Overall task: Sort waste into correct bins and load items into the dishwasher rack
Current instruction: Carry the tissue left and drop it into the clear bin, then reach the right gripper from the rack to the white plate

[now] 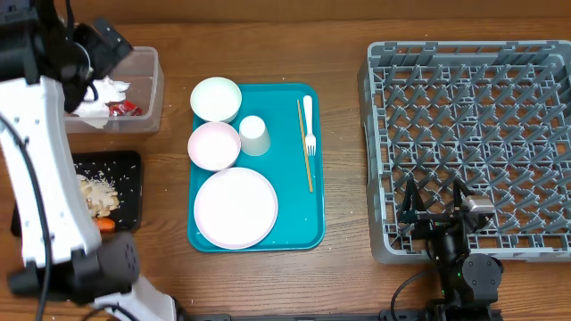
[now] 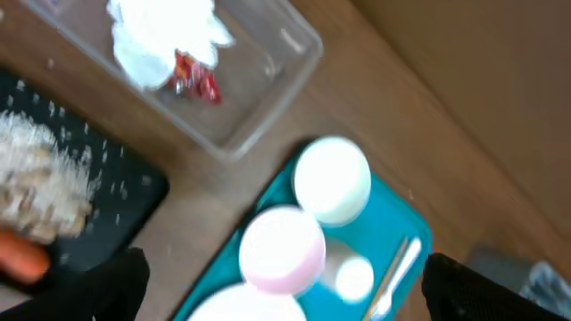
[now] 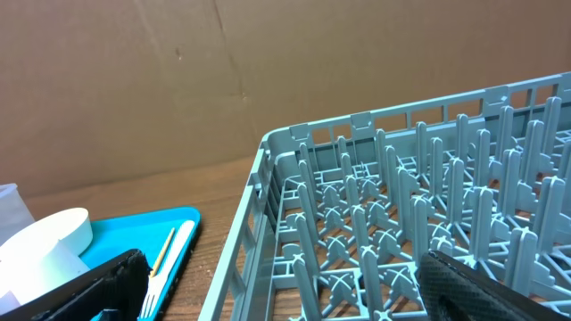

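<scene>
Left hand (image 2: 285, 259): released, fingers spread wide, nothing between them. In its wrist view it looks down on the gap between the clear tub (image 1: 150, 89) and the teal tray (image 1: 303, 227). Overhead, the left arm crosses the left edge of the counter (image 1: 343, 134).

Right hand (image 1: 434, 201): released, fingers wide apart and empty, above the near left corner of the grey rack (image 1: 473, 89). No dishes are visible in the rack.

Waste:
- The white napkins (image 1: 107, 89) and the red wrapper (image 1: 123, 109) lie in the clear tub, touching each other.
- The pale food scraps (image 1: 96, 189) lie in the black tray (image 1: 132, 169), just in front of the tub.
- The carrot (image 1: 107, 226) lies at that tray's near edge, partly hidden by the arm.

Dishes, all on the teal tray:
- The plate (image 1: 235, 207) is at the near end.
- A pinkish-white bowl (image 1: 214, 145) sits behind the plate.
- A white bowl (image 1: 216, 98) sits at the far left corner.
- The cup (image 1: 254, 135) stands just beside both bowls.
- The fork (image 1: 310, 125) lies along the right side, next to a thin wooden stick (image 1: 304, 152).

The rack sits well apart from the teal tray, to its right.
</scene>
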Robot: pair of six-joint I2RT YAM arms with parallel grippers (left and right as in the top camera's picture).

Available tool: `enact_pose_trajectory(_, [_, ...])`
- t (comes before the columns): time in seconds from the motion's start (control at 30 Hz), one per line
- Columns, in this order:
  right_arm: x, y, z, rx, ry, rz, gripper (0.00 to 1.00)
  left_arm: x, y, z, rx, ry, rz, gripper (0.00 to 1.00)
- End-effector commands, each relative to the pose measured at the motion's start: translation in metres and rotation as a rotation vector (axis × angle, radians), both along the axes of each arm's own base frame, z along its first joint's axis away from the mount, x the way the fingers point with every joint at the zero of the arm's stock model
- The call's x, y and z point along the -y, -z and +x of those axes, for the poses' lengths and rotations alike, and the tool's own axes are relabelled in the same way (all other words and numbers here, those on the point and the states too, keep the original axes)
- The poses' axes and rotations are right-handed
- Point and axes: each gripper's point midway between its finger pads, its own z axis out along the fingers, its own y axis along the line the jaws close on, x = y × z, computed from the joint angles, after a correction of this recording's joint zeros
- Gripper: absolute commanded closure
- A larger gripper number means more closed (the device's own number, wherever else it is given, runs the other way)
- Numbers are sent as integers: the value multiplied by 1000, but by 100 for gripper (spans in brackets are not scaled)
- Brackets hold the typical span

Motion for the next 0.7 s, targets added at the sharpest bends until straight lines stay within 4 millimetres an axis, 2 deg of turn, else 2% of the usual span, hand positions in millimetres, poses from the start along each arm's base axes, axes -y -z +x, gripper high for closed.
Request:
enact_pose_trajectory(0.0, [1,2,0,4,6,-4,0,7,-15,-36,-39,-40,57,0])
enact_pose_trajectory(0.07, [1,2,0,4,6,-4,0,0,-8,-59,-125,-138,86,0])
enact_pose_trajectory(0.23, [1,2,0,4,6,-4,0,-18,10,-70,-197,-247,53,0])
enact_pose_trajectory(0.33, [1,2,0,4,6,-4,0,-19,26,-77,-244,-311,-38,0])
enact_pose_trajectory(0.4, [1,2,0,4,6,-4,0,-28,36,-92,-275,-475,-65,0])
enact_pose_trajectory(0.47, [1,2,0,4,6,-4,0,-37,39,-103,-281,-560,-32,0])
enact_pose_trajectory(0.6, [1,0,0,9,6,-4,0,-45,36,-114,-262,-607,12,0])
enact_pose_trajectory(0.67, [-11,-16,-1,72,-66,55,0,-50,35,-117,-252,-670,-11,0])
